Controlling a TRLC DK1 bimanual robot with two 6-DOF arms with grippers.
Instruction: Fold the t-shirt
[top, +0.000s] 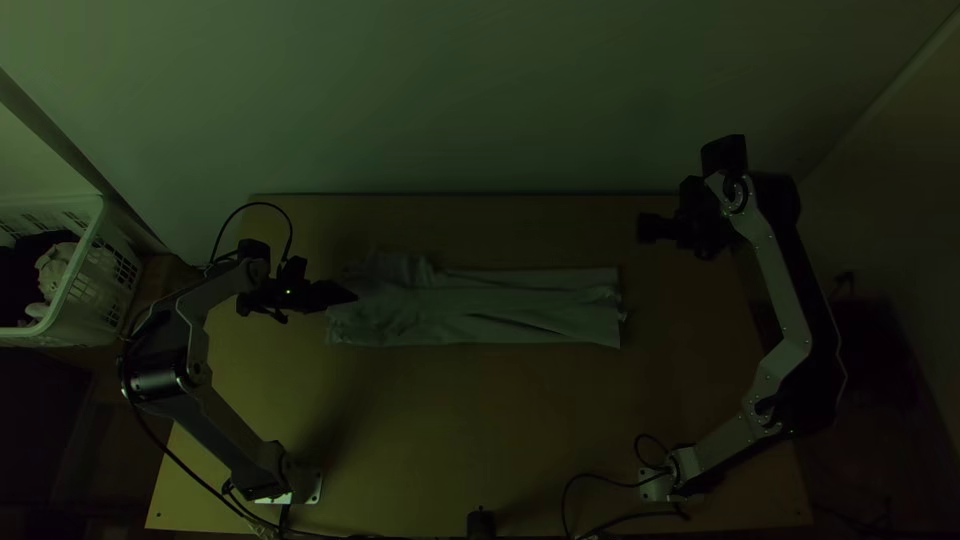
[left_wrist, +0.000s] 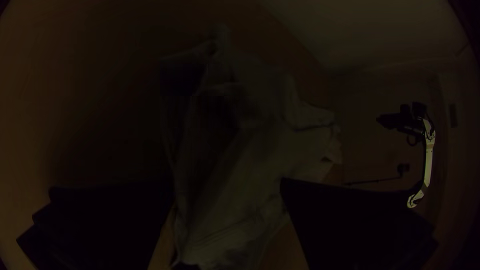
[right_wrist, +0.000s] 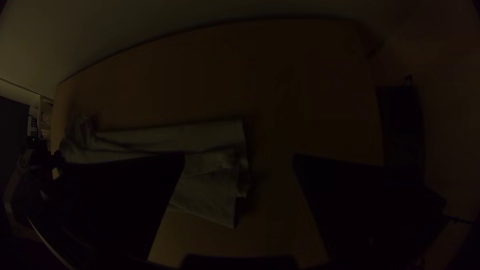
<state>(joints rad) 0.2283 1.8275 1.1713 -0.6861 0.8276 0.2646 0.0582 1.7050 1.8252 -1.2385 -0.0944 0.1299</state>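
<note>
The shirt (top: 520, 308) lies on the counter (top: 450, 430) as a long, narrow strip running across its middle, parallel to the far edge. Its left end is rumpled and bunched; the rest is flatter, with a few long creases. At the right end, layers overlap and their edges do not quite line up. How many folds it has, I cannot tell.

The left gripper (top: 338, 293) is at the shirt's bunched end, pointing inward; whether it touches the cloth is unclear. In the left wrist view its fingers (left_wrist: 110, 220) stand wide apart, with nothing seen pinched between them.

The right gripper (top: 650, 228) hangs beyond the shirt's flatter end, toward the counter's far side, apart from the cloth. It points mostly down. Its fingers (right_wrist: 135, 200) are spread too, and hold nothing.

The right arm (top: 790, 300) bends outward over the counter's right edge. Past the left edge is a white basket (top: 92, 312) holding pale cloth (top: 55, 270) and something dark. A pale wall (top: 480, 100) rises behind the counter.
</note>
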